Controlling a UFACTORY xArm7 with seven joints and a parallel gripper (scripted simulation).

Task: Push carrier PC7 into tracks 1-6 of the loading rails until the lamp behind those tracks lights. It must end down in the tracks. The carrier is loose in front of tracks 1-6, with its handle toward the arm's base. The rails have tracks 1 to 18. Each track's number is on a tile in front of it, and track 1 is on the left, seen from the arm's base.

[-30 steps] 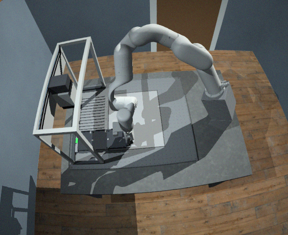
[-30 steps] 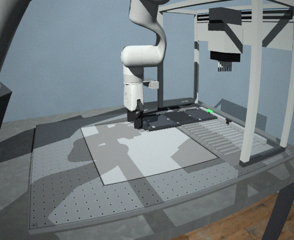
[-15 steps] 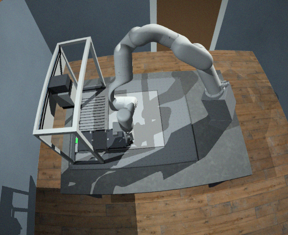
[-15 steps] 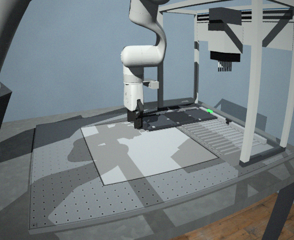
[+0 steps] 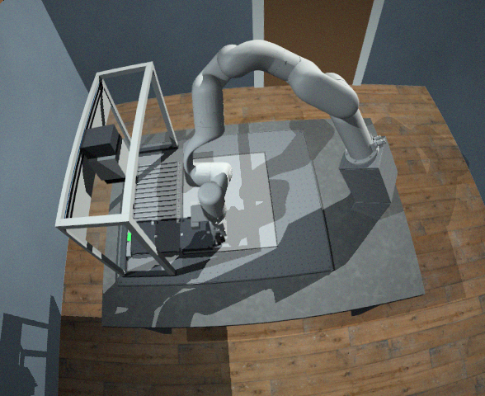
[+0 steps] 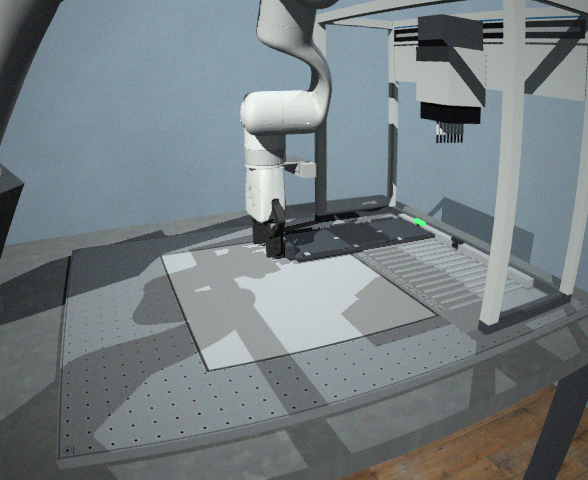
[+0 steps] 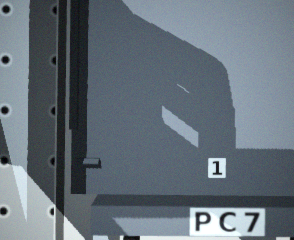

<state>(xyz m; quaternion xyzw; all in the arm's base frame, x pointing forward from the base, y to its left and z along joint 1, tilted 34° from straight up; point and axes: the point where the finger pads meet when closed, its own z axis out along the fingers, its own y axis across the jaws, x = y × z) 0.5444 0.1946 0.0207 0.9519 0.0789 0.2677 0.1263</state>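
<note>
Carrier PC7 (image 6: 356, 235) is lying in the rails (image 6: 441, 271) under the frame (image 6: 506, 206), the green lamp (image 6: 419, 222) glowing at its far end. Gripper (image 6: 274, 246) is standing at its near end, fingers spread, grasping nothing. Tile 1 (image 7: 216, 168) is showing beside the PC7 label (image 7: 227, 222).

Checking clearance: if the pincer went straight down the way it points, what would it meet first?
Probably the deck plate just below the open pincer, right beside carrier PC7's handle end; depth is unclear.
</note>
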